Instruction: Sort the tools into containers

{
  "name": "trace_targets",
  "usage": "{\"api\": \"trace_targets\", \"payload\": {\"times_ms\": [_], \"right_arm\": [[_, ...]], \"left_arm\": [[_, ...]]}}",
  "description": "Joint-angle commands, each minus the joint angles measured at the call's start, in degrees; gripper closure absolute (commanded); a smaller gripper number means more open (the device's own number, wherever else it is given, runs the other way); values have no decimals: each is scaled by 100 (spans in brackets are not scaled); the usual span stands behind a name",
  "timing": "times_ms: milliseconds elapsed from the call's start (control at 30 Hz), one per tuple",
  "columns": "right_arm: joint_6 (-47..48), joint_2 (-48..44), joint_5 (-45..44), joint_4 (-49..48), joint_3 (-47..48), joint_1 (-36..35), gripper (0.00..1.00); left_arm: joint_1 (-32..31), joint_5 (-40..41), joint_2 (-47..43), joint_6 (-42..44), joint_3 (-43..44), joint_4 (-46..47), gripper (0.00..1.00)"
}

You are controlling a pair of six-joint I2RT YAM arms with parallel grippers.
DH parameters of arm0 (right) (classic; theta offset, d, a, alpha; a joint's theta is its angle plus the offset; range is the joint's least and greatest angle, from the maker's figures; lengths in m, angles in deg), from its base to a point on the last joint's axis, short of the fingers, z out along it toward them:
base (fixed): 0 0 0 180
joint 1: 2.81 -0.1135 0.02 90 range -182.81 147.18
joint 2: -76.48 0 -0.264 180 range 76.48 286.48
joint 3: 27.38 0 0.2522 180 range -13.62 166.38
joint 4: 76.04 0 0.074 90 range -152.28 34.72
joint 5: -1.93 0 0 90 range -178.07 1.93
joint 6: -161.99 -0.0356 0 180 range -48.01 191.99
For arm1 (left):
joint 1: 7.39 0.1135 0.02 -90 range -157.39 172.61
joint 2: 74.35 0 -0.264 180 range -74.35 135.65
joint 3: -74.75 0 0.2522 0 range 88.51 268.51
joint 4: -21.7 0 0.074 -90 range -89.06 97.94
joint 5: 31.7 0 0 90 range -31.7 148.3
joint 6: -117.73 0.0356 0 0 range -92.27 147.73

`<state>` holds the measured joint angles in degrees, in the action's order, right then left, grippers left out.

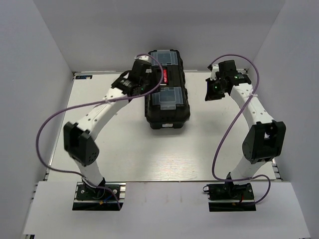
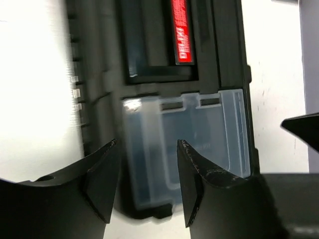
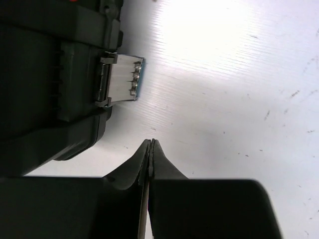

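Observation:
The black toolbox [image 1: 167,113] stands closed at the back middle of the table, with two clear-lidded bins [image 1: 167,98] and a red-marked handle [image 1: 164,75] on its lid. No screwdrivers, wrenches or hex keys are in view. My left gripper [image 1: 148,79] is open and empty, hovering over the lid's left side. In the left wrist view the gripper [image 2: 147,143] frames a clear bin lid [image 2: 209,134] below the red label [image 2: 182,30]. My right gripper [image 1: 210,93] is shut and empty to the right of the box. In the right wrist view the gripper [image 3: 151,142] is near the box's side [image 3: 45,74].
A silver latch [image 3: 122,79] sticks out from the toolbox's side. White walls close in the table on three sides. Purple cables loop from both arms [image 1: 42,134]. Bare white tabletop [image 1: 164,154] lies between the box and the arm bases.

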<state>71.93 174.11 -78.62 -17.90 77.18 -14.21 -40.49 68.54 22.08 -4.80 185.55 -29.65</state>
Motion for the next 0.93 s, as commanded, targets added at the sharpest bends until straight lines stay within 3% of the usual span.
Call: {"api": "trace_targets", "payload": {"times_ms": [0, 67, 167, 267, 300, 400, 500, 533, 633, 767, 900], "right_arm": [[-170, -349, -67, -220, -28, 138, 100], [-153, -393, -5, -193, -1, 252, 99], [-91, -472, 223, -149, 7, 357, 91], [-21, -534, 932, -149, 7, 445, 65], [153, -560, 1266, -149, 34, 446, 44], [427, -587, 1560, -70, 60, 428, 10], [419, -569, 1481, -52, 69, 454, 10], [305, -560, 1063, 9, 52, 446, 10], [77, -630, 535, 132, -18, 454, 10], [312, -955, 119, 264, -273, 463, 10], [480, -1588, -119, -210, -1107, 454, 10]], "left_arm": [[14, -1058, 604, 246, 796, -169, 41], [-56, -1059, 816, 300, 1010, -416, 41], [-4, -858, 370, 300, 556, 162, 41], [49, -167, -228, 396, 666, 86, 34], [49, -6, -325, 484, 755, -29, 28], [49, 390, -947, 695, 695, -416, 14], [49, 444, -1502, 696, -59, -522, 11], [49, 444, -1712, 696, -314, -522, 0], [49, 391, -2600, 696, -1621, -276, 0], [49, 593, -3453, 696, -2355, -188, 0], [49, 777, -3867, 696, -2689, -188, 0]]}}
